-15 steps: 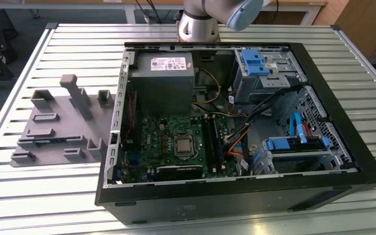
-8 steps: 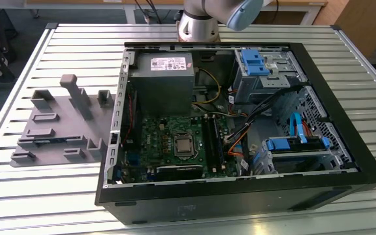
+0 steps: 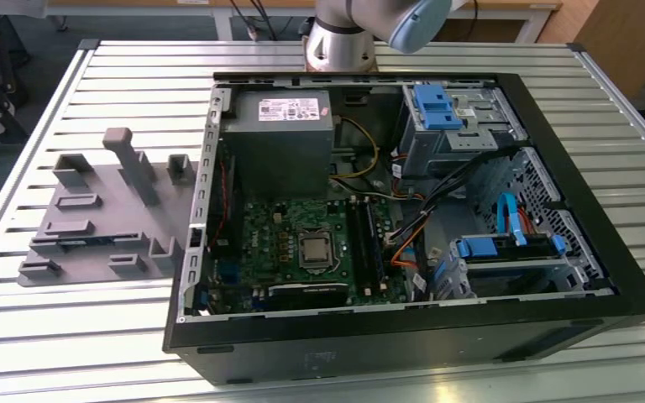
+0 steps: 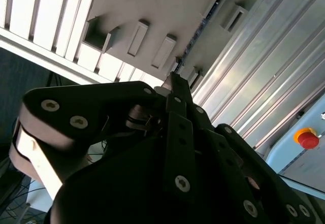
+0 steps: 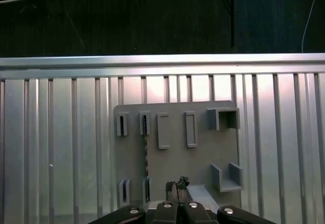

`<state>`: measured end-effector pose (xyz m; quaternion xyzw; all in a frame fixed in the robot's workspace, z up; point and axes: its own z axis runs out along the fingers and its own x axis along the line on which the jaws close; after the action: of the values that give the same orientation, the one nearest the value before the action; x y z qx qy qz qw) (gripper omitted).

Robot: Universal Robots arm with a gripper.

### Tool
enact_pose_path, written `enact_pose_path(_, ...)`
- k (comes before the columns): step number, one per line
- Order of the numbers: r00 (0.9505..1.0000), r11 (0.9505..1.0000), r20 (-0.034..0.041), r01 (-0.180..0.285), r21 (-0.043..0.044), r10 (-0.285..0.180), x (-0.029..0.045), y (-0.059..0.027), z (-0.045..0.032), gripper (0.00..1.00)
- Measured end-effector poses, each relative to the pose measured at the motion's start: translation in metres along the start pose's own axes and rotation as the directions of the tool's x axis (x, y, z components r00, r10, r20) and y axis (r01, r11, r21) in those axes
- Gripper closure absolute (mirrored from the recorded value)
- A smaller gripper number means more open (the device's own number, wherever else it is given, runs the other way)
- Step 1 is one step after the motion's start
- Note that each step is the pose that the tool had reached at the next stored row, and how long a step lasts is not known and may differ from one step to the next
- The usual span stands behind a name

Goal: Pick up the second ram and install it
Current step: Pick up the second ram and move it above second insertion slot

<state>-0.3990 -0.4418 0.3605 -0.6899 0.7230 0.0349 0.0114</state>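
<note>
The second ram (image 5: 146,155) stood on its long edge in the grey holder plate (image 5: 203,153), a thin dark strip bridging two pairs of slotted blocks; both wrist views showed it there, seated and untouched. The plate lay flat on the slatted aluminium desk (image 5: 51,132). In the exterior view it sat at about nine o'clock from the open computer case (image 3: 569,311), just beside the case's wall.

Well above the plate hung the claw (image 5: 176,187). In the first wrist view its two fingertips appeared pressed together with nothing between them, so it was clenched and empty. Its tips hung over bare plate beside the stick's line, not over the stick itself.

Inside the case the green motherboard (image 3: 289,227) lay flat, with its long black slots (image 3: 364,243) at about three o'clock from the processor socket (image 3: 315,249). Whether any slot already carried a stick could not be made out.

By my reading, the step in hand was the approach for the pick: nothing had been grasped and the install had not begun. A sound grasp would call for the claw to spread, to line up across the stick's thin faces near its middle, and to come straight down between the blocks without striking them.
</note>
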Motion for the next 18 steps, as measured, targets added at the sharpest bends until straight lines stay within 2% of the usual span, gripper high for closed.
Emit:
enact_pose_path(3, 1.0, 1.0, -0.0023, 0.0, 0.0001, 0.0, 0.0003, 0.0, 0.0021, 0.89)
enact_pose_path(4, 1.0, 1.0, -0.0028, 0.0, 0.0002, 0.0, 0.0004, -0.0001, 0.003, 0.83)
enact_pose_path(12, 1.0, 1.0, -0.0053, 0.0, 0.0002, 0.0, 0.0016, 0.0005, 0.0117, 0.82)
enact_pose_path(13, 1.0, 1.0, -0.0055, 0.0, 0.0003, 0.0, 0.0018, 0.0008, 0.0128, 0.76)
enact_pose_path(18, 1.0, 1.0, -0.0058, 0.0, 0.0002, 0.0, 0.0029, 0.0034, 0.0197, 0.76)
